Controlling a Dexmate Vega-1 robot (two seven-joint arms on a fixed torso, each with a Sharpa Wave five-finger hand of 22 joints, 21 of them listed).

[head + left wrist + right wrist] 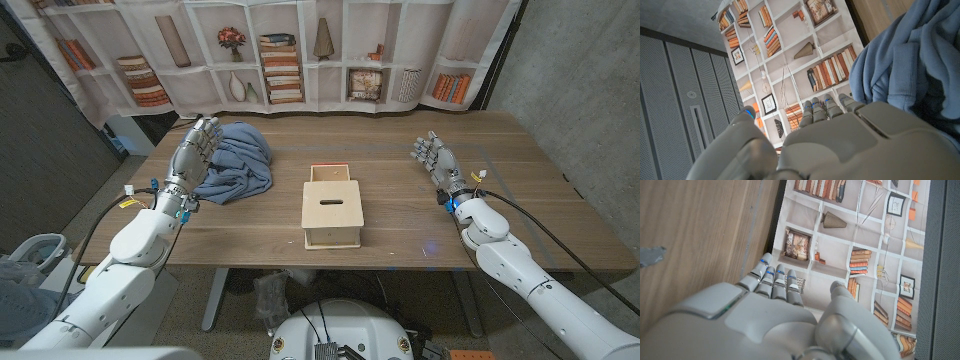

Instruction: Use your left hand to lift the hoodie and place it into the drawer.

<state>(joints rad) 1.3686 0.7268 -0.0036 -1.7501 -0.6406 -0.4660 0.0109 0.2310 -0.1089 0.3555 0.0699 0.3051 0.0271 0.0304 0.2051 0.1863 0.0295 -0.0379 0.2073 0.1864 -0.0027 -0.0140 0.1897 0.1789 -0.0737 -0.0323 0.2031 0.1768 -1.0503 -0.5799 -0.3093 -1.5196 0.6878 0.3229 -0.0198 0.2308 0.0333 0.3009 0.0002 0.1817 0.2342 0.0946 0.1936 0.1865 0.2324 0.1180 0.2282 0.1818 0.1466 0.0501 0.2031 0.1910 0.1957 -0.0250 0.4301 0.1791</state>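
Blue and crumpled, the soft fleece hoodie [238,160] lies heaped on the wooden tabletop [500,190], well to the left of the small pale plywood drawer box [332,210] that stands at the tabletop's middle with its drawer pulled out toward the far edge. The left hand [196,145] stands just beside the hoodie on the side away from the box, fingers apart and holding nothing, its palm turned toward the cloth; from the left wrist view the fabric bulks close against the hand's inner side. The heap's longer spread runs from near edge to far edge. So the reach is mainly downward and a little sideways, toward the box. The right hand [433,155] waits open, well apart beyond the box.
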